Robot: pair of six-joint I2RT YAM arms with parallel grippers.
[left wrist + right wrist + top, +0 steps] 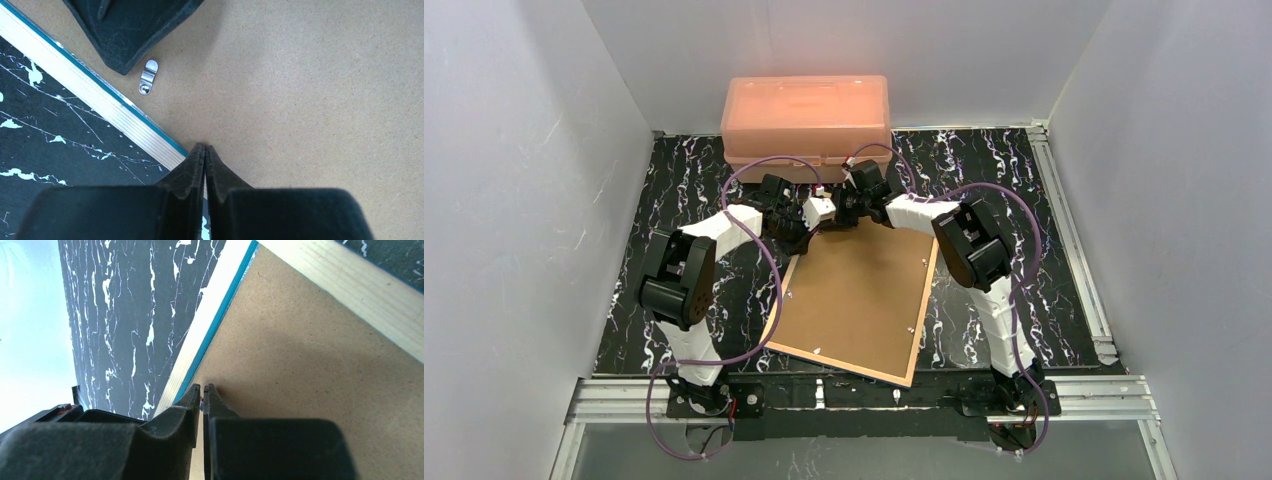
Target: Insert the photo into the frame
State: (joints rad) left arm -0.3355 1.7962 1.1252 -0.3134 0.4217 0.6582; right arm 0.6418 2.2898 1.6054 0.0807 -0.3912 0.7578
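The frame (854,300) lies face down on the table, its brown fibreboard backing up and tan wooden edges around it. A thin blue line shows along its edge in the left wrist view (300,100) and the right wrist view (300,365). Both grippers are at its left edge. My left gripper (809,228) (205,148) is shut, its tips on the backing just inside the wooden edge. My right gripper (836,222) (202,387) is shut to a hairline gap, its tips on the backing near the far corner. The photo is hidden.
A salmon-pink plastic box (805,115) stands at the back, just behind both grippers. A small metal turn clip (147,76) sits on the backing near the left edge, with a black finger (130,30) beside it. White walls enclose the black marbled table (674,180).
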